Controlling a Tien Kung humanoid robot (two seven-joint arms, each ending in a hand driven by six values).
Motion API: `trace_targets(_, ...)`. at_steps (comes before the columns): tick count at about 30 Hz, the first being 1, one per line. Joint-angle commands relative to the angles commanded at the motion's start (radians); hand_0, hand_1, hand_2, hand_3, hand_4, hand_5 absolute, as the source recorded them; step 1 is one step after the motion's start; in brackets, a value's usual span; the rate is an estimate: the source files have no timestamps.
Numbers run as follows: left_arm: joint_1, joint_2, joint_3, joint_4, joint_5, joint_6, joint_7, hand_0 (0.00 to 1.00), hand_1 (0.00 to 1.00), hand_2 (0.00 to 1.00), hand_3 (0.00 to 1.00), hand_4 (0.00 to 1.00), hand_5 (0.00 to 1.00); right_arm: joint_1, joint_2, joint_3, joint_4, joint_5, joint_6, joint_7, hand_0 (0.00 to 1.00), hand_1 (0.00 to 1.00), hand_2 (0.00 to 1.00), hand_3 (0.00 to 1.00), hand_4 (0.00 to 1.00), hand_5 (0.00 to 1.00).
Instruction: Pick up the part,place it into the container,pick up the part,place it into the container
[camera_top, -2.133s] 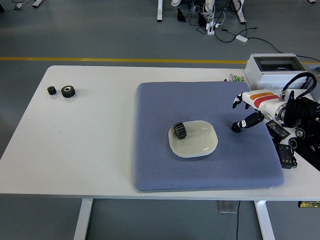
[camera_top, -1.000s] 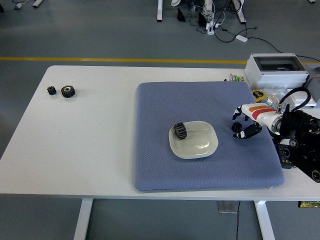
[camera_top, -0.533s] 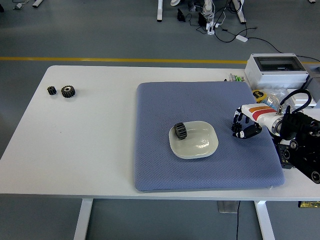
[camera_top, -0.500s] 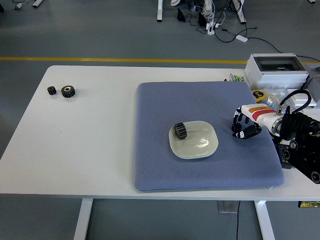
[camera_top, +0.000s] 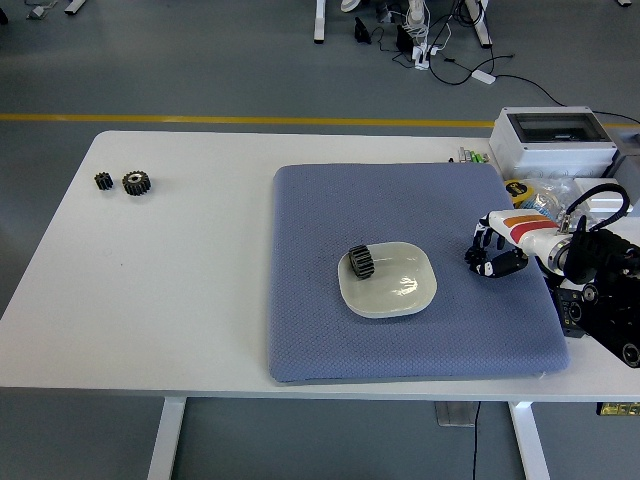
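Observation:
A black gear (camera_top: 361, 261) lies in the white dish (camera_top: 400, 292) on the middle of the blue mat (camera_top: 320, 330). Two smaller black gears lie at the table's far left: a small one (camera_top: 103, 181) and a larger one (camera_top: 136, 182). My right hand (camera_top: 489, 257) hovers low over the mat's right side, right of the dish, fingers curled around a small black gear. My left arm is out of view.
A grey box (camera_top: 555, 135) stands at the back right corner. Small items and a yellow tape roll (camera_top: 517, 190) lie beside the mat's right edge. The white table (camera_top: 170, 290) stretches left of the mat.
My right hand has lowered, and its fingers have closed partway. The gears and dish have not moved.

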Motion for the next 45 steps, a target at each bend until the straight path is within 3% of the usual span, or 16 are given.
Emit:
trace_targets(18,0.000,0.000,0.016,0.000,-0.012,0.000,0.001,0.720,0.699,0.670,0.554,0.639,0.578,-0.002,0.005,-0.019,-0.023,0.027,-0.027,0.006,0.275,0.425,0.500,0.506,0.712,0.316)
trace_targets(31,0.002,0.000,0.022,0.000,-0.013,-0.001,0.001,0.720,0.699,0.671,0.556,0.637,0.575,-0.011,-0.002,-0.015,-0.019,0.041,-0.034,0.000,0.222,0.392,0.459,0.482,0.724,0.271)
trace_targets(39,0.004,0.000,0.020,0.000,-0.010,-0.003,0.001,0.720,0.699,0.670,0.555,0.638,0.576,-0.011,-0.023,0.025,0.029,0.019,-0.033,-0.003,0.217,0.392,0.457,0.481,0.728,0.274)
trace_targets(45,0.006,0.000,0.016,0.000,-0.007,-0.004,0.000,0.719,0.698,0.670,0.555,0.637,0.576,-0.022,-0.050,0.099,0.124,-0.010,-0.039,-0.010,0.216,0.395,0.458,0.482,0.722,0.274)
